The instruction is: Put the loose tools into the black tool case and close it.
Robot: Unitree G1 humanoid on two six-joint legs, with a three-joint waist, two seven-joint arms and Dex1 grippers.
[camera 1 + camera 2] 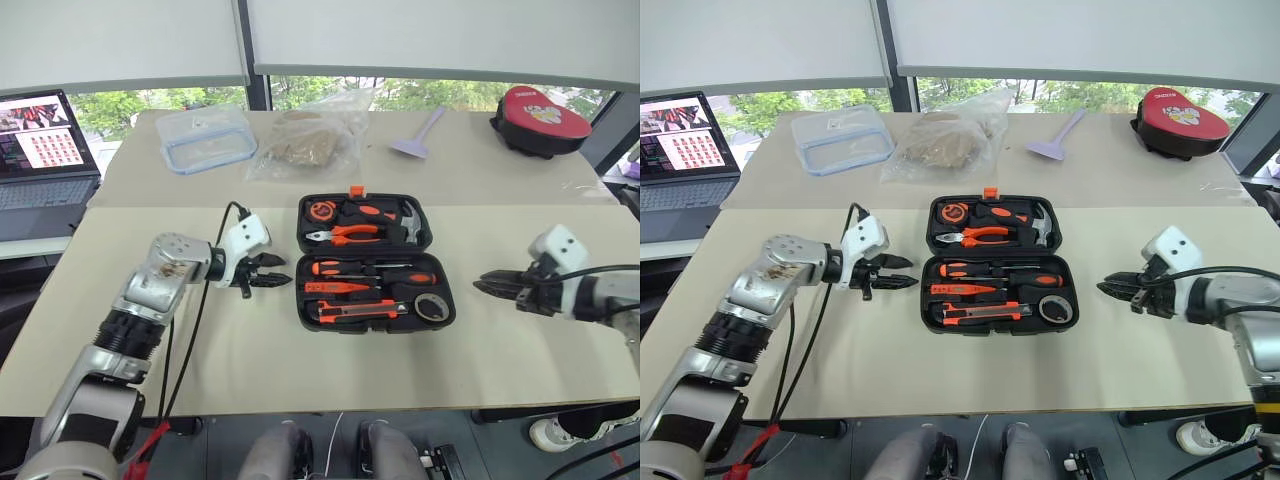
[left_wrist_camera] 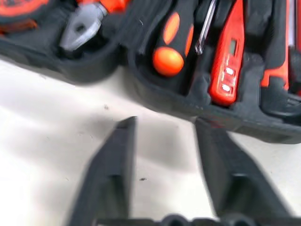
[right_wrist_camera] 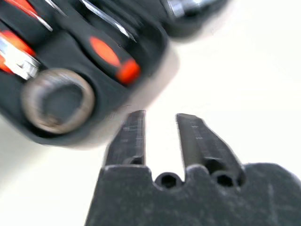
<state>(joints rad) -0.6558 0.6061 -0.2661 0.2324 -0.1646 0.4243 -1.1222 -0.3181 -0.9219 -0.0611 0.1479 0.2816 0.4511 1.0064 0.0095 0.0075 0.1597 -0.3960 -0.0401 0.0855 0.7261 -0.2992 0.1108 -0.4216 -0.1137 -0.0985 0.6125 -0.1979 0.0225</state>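
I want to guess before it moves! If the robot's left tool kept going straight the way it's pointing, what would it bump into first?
Most likely the black tool case. The left tool points at its near side wall, close to the screwdriver's orange handle end. It is angled down, so it might touch the table just before.

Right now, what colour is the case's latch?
Orange; the latch on the black tool case shows best in the left eye view.
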